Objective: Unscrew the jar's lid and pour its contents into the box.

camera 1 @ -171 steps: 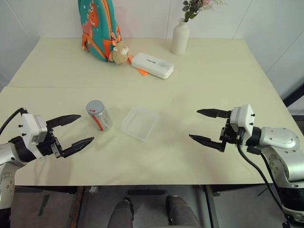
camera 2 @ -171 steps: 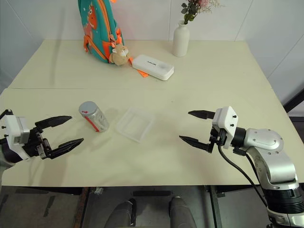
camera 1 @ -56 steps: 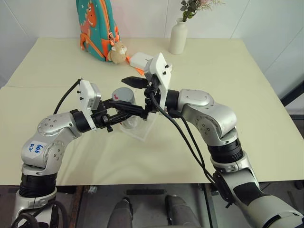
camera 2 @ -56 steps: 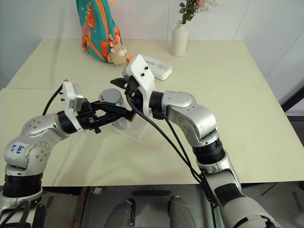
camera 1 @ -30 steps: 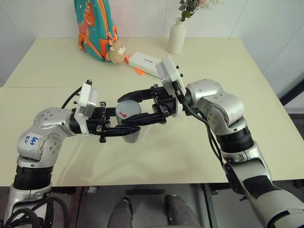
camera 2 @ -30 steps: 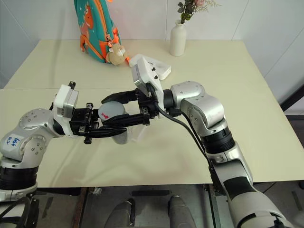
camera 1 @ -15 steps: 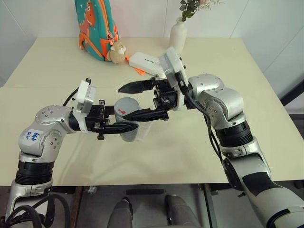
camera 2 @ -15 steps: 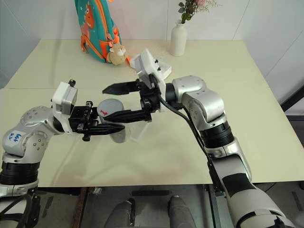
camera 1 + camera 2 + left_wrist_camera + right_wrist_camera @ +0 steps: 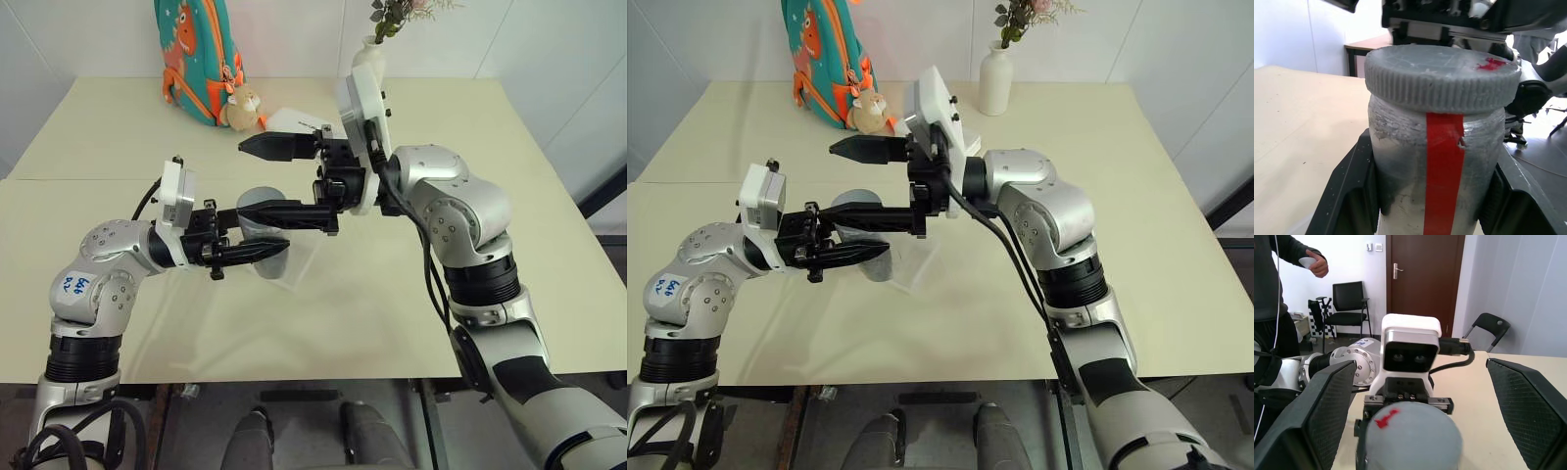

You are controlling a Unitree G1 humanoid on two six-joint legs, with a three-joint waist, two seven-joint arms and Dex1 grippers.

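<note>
My left gripper (image 9: 266, 235) is shut on the silvery-grey jar (image 9: 1435, 161), holding it upright by its body, with a finger (image 9: 1347, 191) on each side. The jar's red stripe faces the left wrist camera. The ribbed grey lid (image 9: 1442, 73), with a red mark on top, sits on the jar. My right gripper (image 9: 242, 179) is open. It points across from the right with one finger above the lid and one alongside the jar, gripping nothing. The clear box (image 9: 299, 259) lies on the table below and a little to the right of the jar, partly hidden by the arms. The contents are hidden inside the jar.
At the back of the table stand a teal and orange backpack (image 9: 196, 59) with a plush toy (image 9: 238, 108), a white oblong case (image 9: 294, 122) and a white vase (image 9: 367, 69) with flowers. A person (image 9: 1278, 279) stands beyond the table near a black chair (image 9: 1349, 303).
A second ago my right gripper was shut around the lid. It has since opened wide and its upper finger has risen off the lid. My left gripper still holds the jar.
</note>
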